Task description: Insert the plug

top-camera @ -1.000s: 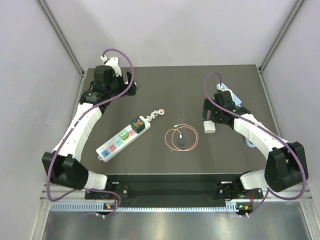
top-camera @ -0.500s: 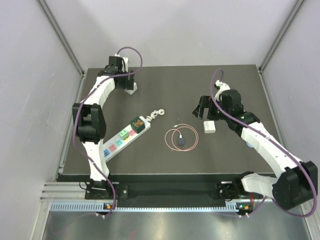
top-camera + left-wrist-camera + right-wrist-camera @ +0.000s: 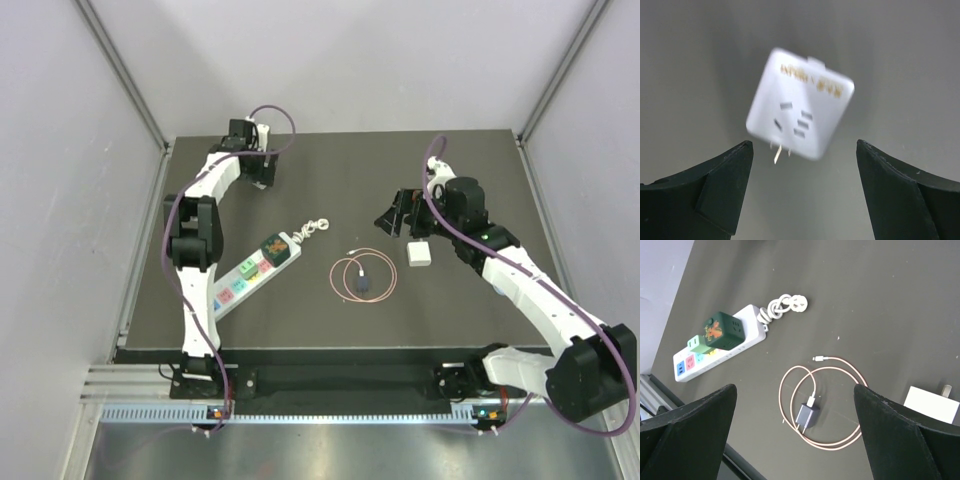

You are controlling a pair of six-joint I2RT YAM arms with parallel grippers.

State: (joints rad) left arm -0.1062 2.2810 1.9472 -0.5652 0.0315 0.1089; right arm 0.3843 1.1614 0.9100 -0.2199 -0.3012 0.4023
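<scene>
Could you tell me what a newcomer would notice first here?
The power strip with bright coloured sockets and a dark green cube on it lies left of centre. A coiled pink cable sits at mid-table, and a white plug block dominates the left wrist view.

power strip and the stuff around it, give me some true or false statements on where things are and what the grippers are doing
1. A dark green cube adapter sits plugged on the power strip. True.
2. The pink cable lies stretched out straight. False: it is coiled in loops, with the dark charger inside them.
3. The left gripper is clamped on the white socket adapter. False: its jaws stand open and the adapter shows between the fingers, apart from both.
4. The right gripper is open and holds nothing. True.
</scene>
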